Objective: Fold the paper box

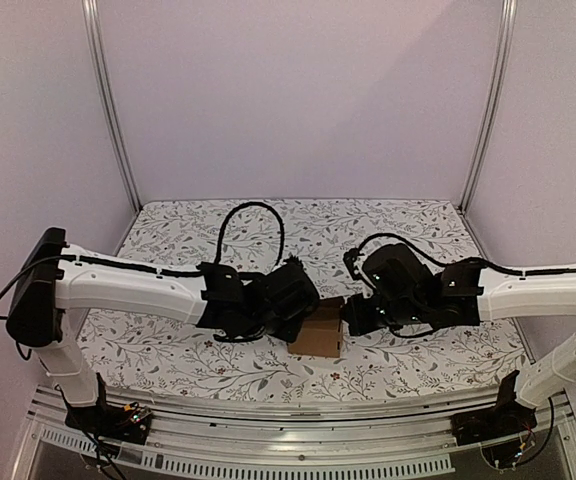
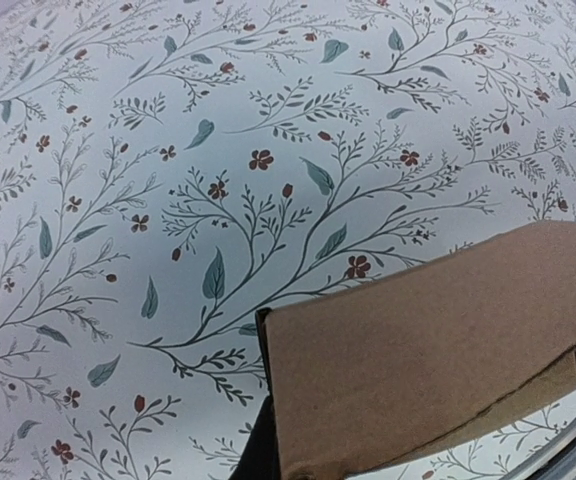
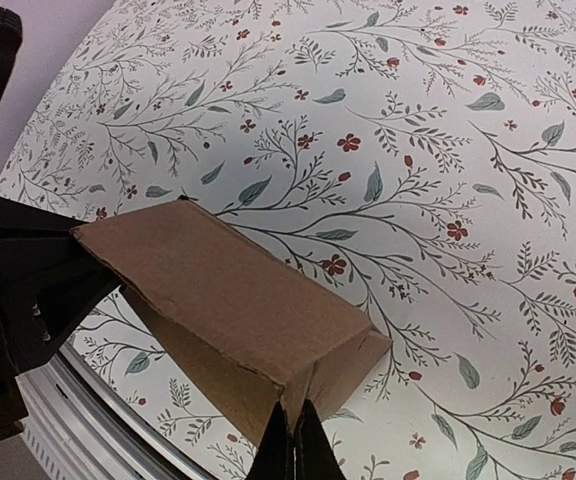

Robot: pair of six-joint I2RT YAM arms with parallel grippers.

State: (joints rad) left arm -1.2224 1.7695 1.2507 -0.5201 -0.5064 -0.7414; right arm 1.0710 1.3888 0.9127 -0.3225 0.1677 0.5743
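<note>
Both the left hand point(image 1: 306, 312) and the right hand point(image 3: 293, 445) pinch the paper box point(image 1: 320, 335) tight over the flowery bench point(image 1: 418, 230).

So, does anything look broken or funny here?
Nothing looks broken or spilled. The paper box is only partly folded and standing level, pinched between the left gripper and the right gripper.

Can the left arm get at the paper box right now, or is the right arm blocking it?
Looks like yes. The left gripper is right at the paper box's left edge, jaws shut, seemingly pinching the cardboard. The right gripper grips the opposite side, so it does not block the left arm's approach.
</note>
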